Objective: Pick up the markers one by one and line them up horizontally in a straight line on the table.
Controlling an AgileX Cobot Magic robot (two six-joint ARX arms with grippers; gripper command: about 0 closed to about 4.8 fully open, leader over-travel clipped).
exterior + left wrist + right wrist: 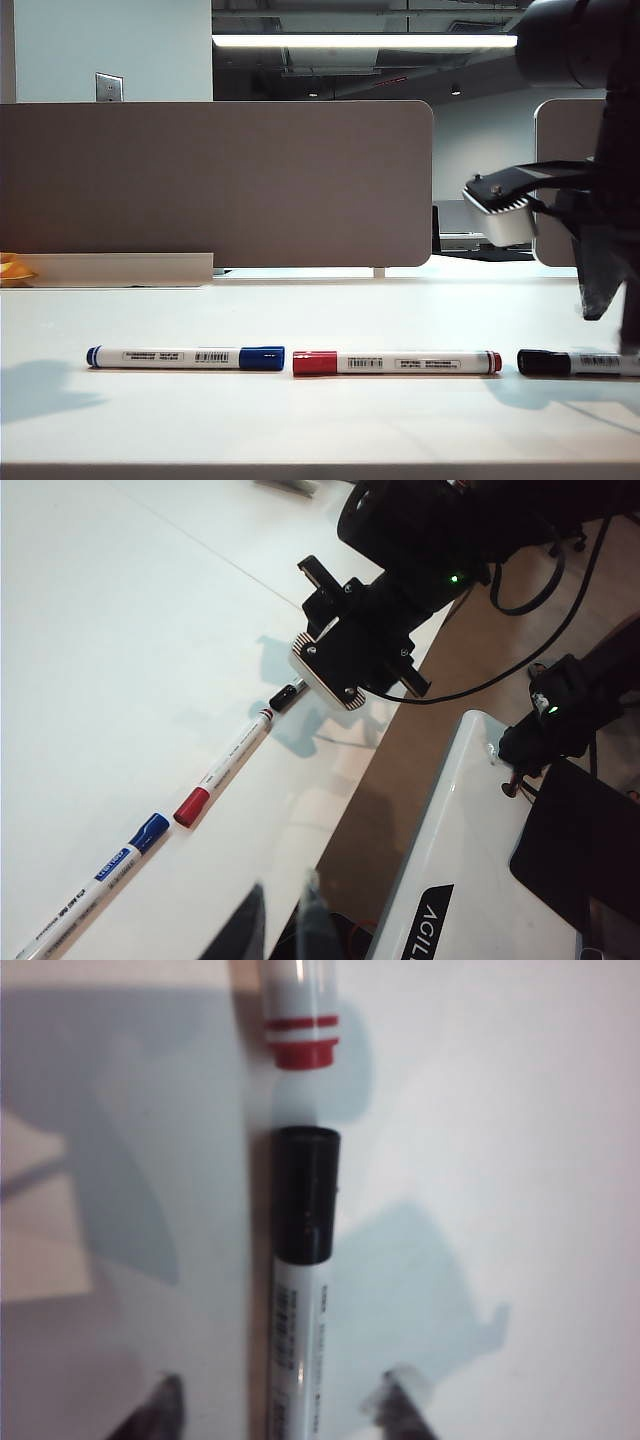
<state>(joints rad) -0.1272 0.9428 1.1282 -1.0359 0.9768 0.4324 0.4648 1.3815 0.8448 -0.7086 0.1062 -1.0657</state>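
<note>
Blue-capped marker (186,357), red-capped marker (397,363), black-capped marker (578,363) lie end-to-end on the table (320,430)

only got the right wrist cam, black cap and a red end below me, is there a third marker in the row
observer: yes, a blue-capped white marker lies left of the red-capped white marker on the off-white table, black-capped white marker rightmost.
operator: is my gripper touching the black one
observer: no, the exterior view shows the right gripper open, up off the table.
operator: and the other arm
observer: the left gripper is outside the exterior view, only fingertips show at its wrist view's edge, high over the table.
</note>
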